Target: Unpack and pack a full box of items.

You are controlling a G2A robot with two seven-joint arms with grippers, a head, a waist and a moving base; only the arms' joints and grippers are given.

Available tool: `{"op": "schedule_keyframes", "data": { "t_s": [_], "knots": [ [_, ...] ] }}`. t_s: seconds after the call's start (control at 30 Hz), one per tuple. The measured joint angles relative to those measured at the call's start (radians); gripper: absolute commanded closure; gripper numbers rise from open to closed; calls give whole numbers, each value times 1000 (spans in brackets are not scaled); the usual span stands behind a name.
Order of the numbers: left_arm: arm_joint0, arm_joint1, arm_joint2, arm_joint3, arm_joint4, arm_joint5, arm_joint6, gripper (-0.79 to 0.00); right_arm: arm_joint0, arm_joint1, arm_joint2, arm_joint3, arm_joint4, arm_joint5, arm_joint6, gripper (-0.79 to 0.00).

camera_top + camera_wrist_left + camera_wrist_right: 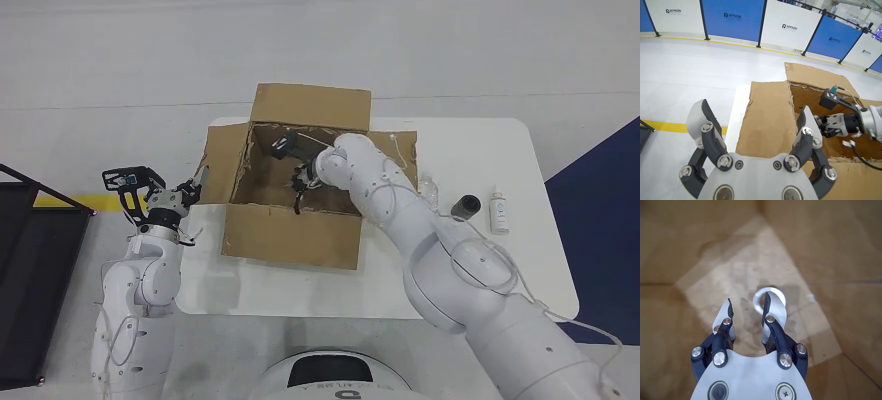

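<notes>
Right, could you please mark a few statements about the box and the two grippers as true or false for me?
1. The right gripper is down inside the cardboard box. True.
2. The left gripper is shut on an item. False: it is open and empty, outside the box by a side flap.
3. The box's flaps are folded shut. False: they stand open.
4. A dark cylinder and a white bottle sit on the table beside the box. True.
5. The right gripper clamps the round white item. False: the gripper is empty, and the item lies ungripped on the box floor.
</notes>
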Motion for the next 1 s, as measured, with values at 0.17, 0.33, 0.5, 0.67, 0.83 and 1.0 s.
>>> {"op": "schedule_keyframes", "data": {
  "t_s": [0.17,0.33,0.5,0.67,0.83,1.0],
  "knots": [
    [0,0,0,0,0,0,0,-785,26,19,44,19,103,-248,143,-369],
    [0,0,0,0,0,0,0,-785,25,25,66,-4,179,-343,280,-363],
    [0,0,0,0,0,0,0,-785,-13,29,10,-67,184,-361,269,-366],
    [0,0,0,0,0,0,0,-785,-32,42,-103,-104,205,-405,225,-379],
    [0,0,0,0,0,0,0,-785,-10,64,-189,-123,279,-420,210,-474],
    [0,0,0,0,0,0,0,-785,21,92,-168,-158,291,-276,177,-597]
  ]
}}
